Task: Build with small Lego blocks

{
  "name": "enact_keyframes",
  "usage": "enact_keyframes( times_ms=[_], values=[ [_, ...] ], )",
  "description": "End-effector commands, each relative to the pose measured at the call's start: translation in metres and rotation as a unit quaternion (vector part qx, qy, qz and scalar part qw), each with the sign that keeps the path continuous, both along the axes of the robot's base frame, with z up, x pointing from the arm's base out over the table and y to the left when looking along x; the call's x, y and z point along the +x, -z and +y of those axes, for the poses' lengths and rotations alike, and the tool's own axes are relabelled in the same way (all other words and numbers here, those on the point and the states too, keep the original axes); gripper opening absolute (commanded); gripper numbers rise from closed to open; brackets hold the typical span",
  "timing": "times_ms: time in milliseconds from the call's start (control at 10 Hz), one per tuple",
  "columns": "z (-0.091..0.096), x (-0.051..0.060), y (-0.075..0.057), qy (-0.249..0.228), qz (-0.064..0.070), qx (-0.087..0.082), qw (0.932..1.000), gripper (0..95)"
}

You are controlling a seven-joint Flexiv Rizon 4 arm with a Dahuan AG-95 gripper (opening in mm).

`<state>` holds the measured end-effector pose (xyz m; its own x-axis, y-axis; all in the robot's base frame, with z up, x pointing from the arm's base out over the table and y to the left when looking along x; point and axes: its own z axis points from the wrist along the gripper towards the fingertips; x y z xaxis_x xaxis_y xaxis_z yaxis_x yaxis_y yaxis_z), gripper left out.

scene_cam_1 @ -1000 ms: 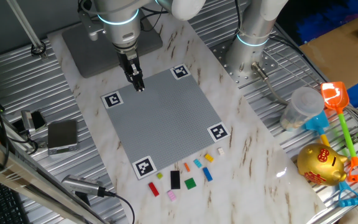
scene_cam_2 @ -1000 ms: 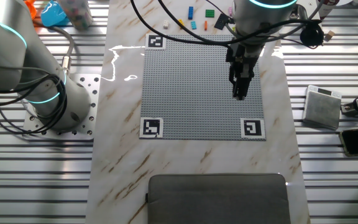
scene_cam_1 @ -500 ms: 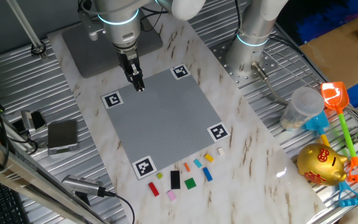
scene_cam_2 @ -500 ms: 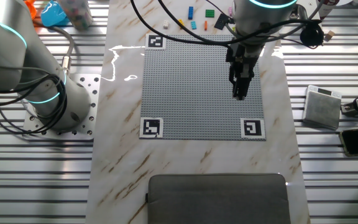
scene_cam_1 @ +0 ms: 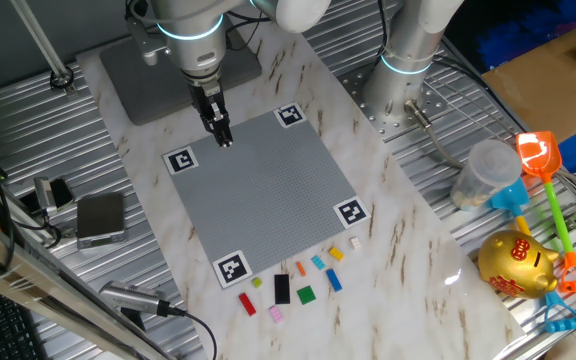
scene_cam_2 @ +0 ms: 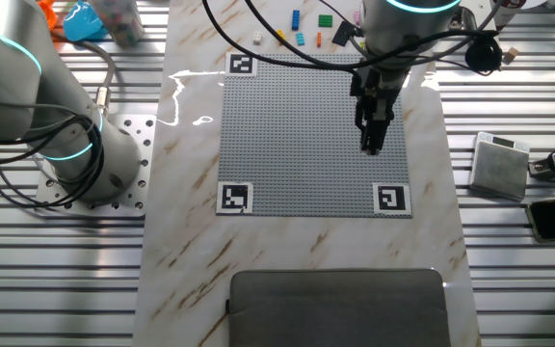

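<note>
The small Lego blocks lie loose on the marble beyond one edge of the grey studded plate (scene_cam_1: 268, 190): a red one (scene_cam_1: 247, 304), a black one (scene_cam_1: 282, 289), a green one (scene_cam_1: 306, 294), a blue one (scene_cam_1: 334, 281) and several more. In the other fixed view they show at the top, among them green (scene_cam_2: 326, 20) and blue (scene_cam_2: 296, 18). My gripper (scene_cam_1: 224, 138) points straight down over the opposite side of the plate (scene_cam_2: 306, 135), near a corner marker (scene_cam_1: 179, 160). The fingers of my gripper (scene_cam_2: 372, 146) stand together, and no block shows between them.
A dark grey pad (scene_cam_1: 148, 75) lies past the plate's far edge. A second arm's base (scene_cam_1: 408, 70) stands beside the table. At the right are a toy spade (scene_cam_1: 543, 165), a plastic cup (scene_cam_1: 483, 172) and a gold piggy bank (scene_cam_1: 516, 262). A small grey box (scene_cam_1: 100, 218) sits at the left.
</note>
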<state>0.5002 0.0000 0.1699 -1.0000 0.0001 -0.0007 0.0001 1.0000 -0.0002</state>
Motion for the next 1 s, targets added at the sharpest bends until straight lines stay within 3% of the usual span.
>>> enact_keyframes(
  times_ms=[100,1000],
  values=[
    [0.0,-0.0002,-0.0001,-0.011,-0.002,0.009,0.9999,0.0],
    [0.0,-0.0002,-0.0001,-0.011,-0.001,0.006,0.9999,0.0]
  ],
)
